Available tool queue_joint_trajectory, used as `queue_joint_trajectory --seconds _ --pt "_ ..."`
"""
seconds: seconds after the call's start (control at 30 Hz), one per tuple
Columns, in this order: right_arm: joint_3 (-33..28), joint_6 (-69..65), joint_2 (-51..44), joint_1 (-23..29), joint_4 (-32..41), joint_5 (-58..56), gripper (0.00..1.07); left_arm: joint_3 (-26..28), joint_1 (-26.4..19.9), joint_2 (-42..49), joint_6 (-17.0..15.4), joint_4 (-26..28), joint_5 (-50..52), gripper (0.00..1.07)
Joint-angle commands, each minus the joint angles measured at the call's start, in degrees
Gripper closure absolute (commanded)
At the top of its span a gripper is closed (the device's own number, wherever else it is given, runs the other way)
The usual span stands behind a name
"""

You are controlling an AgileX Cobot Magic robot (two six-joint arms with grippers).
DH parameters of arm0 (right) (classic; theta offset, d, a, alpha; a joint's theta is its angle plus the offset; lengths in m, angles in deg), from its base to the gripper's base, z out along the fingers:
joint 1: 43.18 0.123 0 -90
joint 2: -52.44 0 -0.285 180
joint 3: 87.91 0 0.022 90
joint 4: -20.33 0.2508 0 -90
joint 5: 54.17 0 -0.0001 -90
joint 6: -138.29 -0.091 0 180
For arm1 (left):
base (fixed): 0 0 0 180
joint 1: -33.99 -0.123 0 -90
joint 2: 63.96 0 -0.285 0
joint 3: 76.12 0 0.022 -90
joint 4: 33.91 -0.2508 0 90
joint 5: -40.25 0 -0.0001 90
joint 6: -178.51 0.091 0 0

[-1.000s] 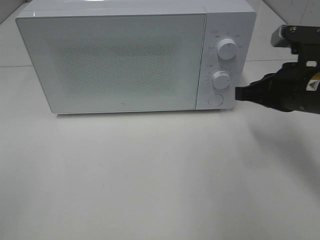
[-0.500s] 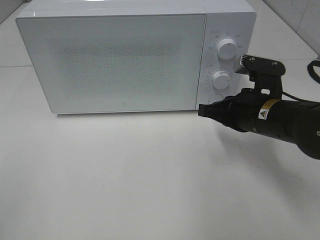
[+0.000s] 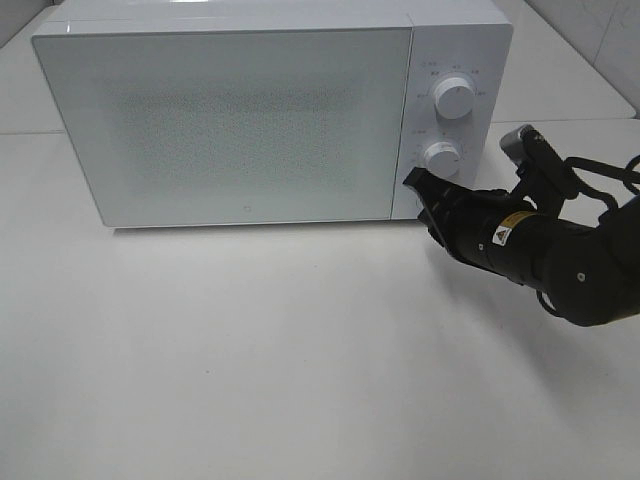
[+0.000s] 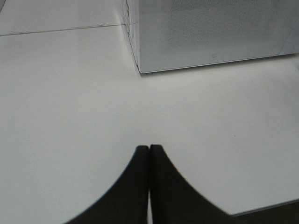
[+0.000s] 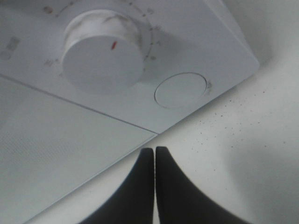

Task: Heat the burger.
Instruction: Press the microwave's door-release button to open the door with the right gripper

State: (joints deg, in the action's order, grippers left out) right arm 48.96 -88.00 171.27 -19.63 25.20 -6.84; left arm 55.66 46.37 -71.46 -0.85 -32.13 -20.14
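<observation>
The burger is out of view. The white microwave (image 3: 240, 120) stands at the back of the table with its door closed; its frosted front shows nothing inside. My right gripper (image 3: 413, 181) is shut and empty, its tips just in front of the lower corner of the control panel. In the right wrist view, the right gripper (image 5: 154, 151) points a little below the round button (image 5: 181, 89) and the lower knob (image 5: 103, 58). My left gripper (image 4: 149, 149) is shut and empty above bare table, off the microwave's (image 4: 210, 32) left front corner.
The control panel carries an upper knob (image 3: 453, 98) and a lower knob (image 3: 441, 156). The white table (image 3: 250, 350) spreads in front of the microwave. The right arm's black body (image 3: 560, 260) and cable lie at the right.
The right arm has swung in from the right edge toward the microwave and turned. Its shut tips now sit at the lower part of the control panel.
</observation>
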Motion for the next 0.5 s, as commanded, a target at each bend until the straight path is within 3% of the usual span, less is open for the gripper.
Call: queue_joint_trajectory --seconds 0.03,0.27,0.5 --pt "2.41 -3.32 1.78 0.06 2.35 0.97 1.07 -0.11 0.06 0.29 0.11 0.11 0.74 1.06" --pt "4.64 -8.25 3.9 -0.17 3.72 0.97 1.07 -0.11 0.06 0.29 0.11 0.11 0.74 1.06" --pt "6.19 -9.74 4.35 -0.34 13.06 0.46 1.07 -0.11 0.06 0.29 0.11 0.11 0.74 1.06"
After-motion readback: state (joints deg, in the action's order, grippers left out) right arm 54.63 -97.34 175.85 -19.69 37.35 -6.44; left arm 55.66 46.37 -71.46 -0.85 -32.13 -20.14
